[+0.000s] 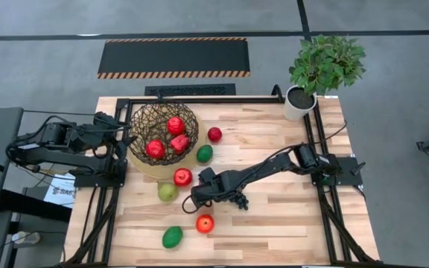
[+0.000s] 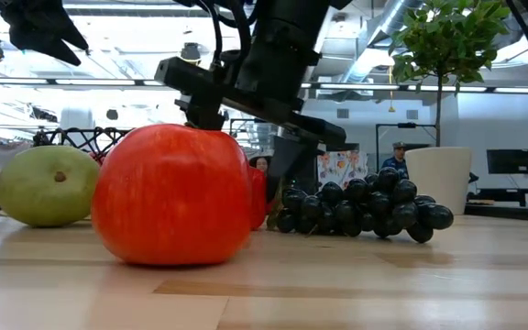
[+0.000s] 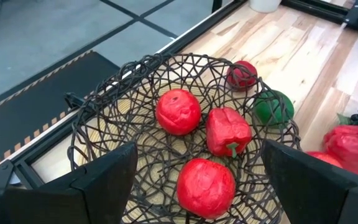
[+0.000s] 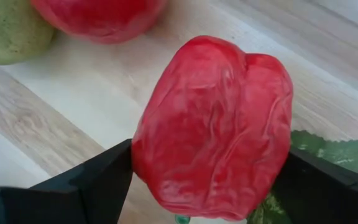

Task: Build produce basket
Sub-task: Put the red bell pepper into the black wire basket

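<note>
The dark wire basket point(image 1: 164, 134) stands at the table's far left with two red apples point(image 3: 178, 111) and a red pepper point(image 3: 227, 130) in it. My left gripper point(image 1: 127, 138) is open and empty over the basket's left rim. My right gripper point(image 1: 199, 198) is at mid-table, shut on a red pepper point(image 4: 213, 124). The dark grape bunch point(image 2: 365, 209) lies just right of it, and its leaf point(image 4: 331, 152) shows beside the pepper. A red apple point(image 1: 182, 177), a pear point(image 1: 167, 191), another red apple point(image 1: 205, 223) and a green oval point(image 1: 172, 237) lie on the table nearby. My right gripper pinches the red pepper by its two opposite sides point(image 4: 143, 168) between its two fingers point(image 4: 101, 180). The fingers come from above, slanting down. In the low view the pepper point(image 2: 259, 197) shows behind the near apple, down at the table top; I cannot tell whether it is lifted.
A green oval point(image 1: 204, 153) and a small red fruit point(image 1: 214, 134) lie just right of the basket. A potted plant point(image 1: 322, 67) in a white pot stands at the far right corner. Black frame rails point(image 1: 326, 186) run along the table's sides. People show in the room behind the table.
</note>
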Robot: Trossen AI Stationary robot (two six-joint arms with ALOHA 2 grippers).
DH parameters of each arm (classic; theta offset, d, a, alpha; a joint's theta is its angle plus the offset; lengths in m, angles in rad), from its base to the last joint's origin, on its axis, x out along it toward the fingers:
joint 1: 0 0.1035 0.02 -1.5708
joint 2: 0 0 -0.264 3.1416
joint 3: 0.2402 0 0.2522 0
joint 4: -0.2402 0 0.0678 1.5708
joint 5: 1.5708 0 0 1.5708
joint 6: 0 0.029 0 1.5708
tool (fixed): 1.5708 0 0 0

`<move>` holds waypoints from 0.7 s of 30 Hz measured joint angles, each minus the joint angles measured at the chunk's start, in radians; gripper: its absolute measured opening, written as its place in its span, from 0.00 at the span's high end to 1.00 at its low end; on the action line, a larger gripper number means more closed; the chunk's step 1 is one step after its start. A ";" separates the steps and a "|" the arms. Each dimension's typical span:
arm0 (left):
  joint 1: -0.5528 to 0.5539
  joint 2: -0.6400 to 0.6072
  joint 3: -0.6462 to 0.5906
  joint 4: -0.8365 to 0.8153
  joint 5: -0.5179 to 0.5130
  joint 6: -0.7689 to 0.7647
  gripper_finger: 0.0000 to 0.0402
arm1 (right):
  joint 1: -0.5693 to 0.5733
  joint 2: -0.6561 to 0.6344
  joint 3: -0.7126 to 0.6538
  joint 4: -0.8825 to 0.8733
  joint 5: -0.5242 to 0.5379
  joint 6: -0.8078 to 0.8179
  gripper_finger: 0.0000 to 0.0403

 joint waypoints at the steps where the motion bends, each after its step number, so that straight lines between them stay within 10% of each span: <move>1: 0.000 0.000 0.000 0.000 0.000 0.000 0.18 | -0.002 0.000 0.000 -0.001 0.000 -0.002 0.10; 21: 0.000 -0.001 0.000 0.000 0.000 0.001 0.18 | -0.005 -0.013 0.212 -0.063 0.057 -0.256 0.22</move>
